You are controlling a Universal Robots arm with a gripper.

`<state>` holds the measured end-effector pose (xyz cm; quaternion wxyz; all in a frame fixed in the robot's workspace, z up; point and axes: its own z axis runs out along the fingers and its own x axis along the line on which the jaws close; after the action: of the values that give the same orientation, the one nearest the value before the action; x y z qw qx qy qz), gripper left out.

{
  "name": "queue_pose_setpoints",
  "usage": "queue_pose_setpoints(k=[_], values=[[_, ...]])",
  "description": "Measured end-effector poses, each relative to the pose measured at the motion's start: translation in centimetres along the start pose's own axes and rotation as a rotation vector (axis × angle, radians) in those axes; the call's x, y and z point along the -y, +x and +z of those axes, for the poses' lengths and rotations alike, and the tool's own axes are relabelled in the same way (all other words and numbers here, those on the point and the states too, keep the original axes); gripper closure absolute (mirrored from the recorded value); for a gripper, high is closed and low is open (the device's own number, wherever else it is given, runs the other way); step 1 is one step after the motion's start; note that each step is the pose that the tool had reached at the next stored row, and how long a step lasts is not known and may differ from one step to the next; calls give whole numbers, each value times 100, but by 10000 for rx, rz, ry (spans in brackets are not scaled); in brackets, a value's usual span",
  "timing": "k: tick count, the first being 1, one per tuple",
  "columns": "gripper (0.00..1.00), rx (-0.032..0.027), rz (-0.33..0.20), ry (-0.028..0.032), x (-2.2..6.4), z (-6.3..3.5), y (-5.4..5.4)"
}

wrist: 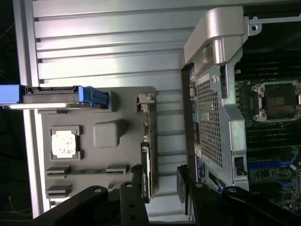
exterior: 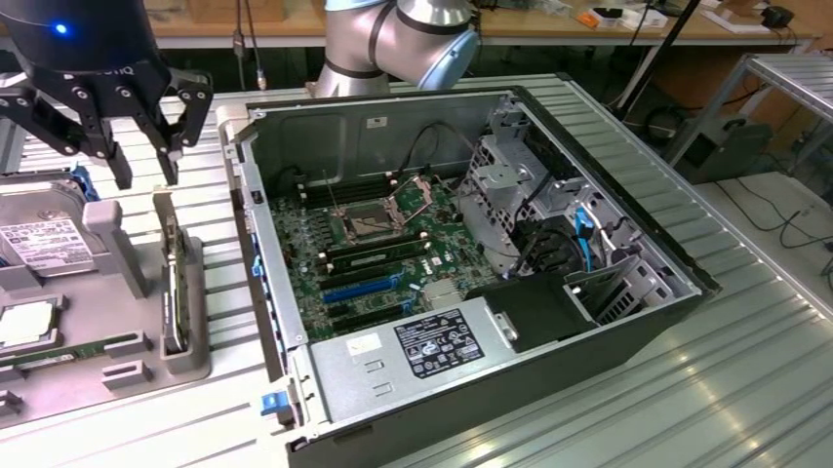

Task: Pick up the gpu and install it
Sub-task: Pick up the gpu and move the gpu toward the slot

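The gripper (exterior: 146, 168) hangs empty, jaws wide apart, above the gpu (exterior: 171, 292), which stands on edge in the tray (exterior: 131, 375), its long axis running alongside the case (exterior: 377, 378).

The robot's black gripper (exterior: 146, 168) is hanging high in the exterior view's left, its fingers (exterior: 120, 166) pointing straight down and standing wide apart, gripping nothing. A blue light (exterior: 59, 28) is glowing on the dark wrist housing (exterior: 92, 49) above them. The arm's silver and pale-blue joint (exterior: 397, 44) is standing at the top centre of that view. In the wrist view the gripper (wrist: 161, 188) is showing its two black fingers spread, the gap between them unoccupied.
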<state>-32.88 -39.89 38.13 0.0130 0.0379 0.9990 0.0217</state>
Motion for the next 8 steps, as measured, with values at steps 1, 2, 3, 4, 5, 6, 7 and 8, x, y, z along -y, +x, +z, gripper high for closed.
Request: queue_pose_setpoints(k=[1,2,3,4,5,6,7,8], values=[[58,0,0,0,0,5,0],[58,0,0,0,1,14,0],[58,0,0,-1,1,20,0],[58,0,0,0,1,25,1],[58,0,0,0,1,31,1],[58,0,0,0,2,36,1],[58,0,0,0,2,45,1],[58,0,0,0,2,51,1]])
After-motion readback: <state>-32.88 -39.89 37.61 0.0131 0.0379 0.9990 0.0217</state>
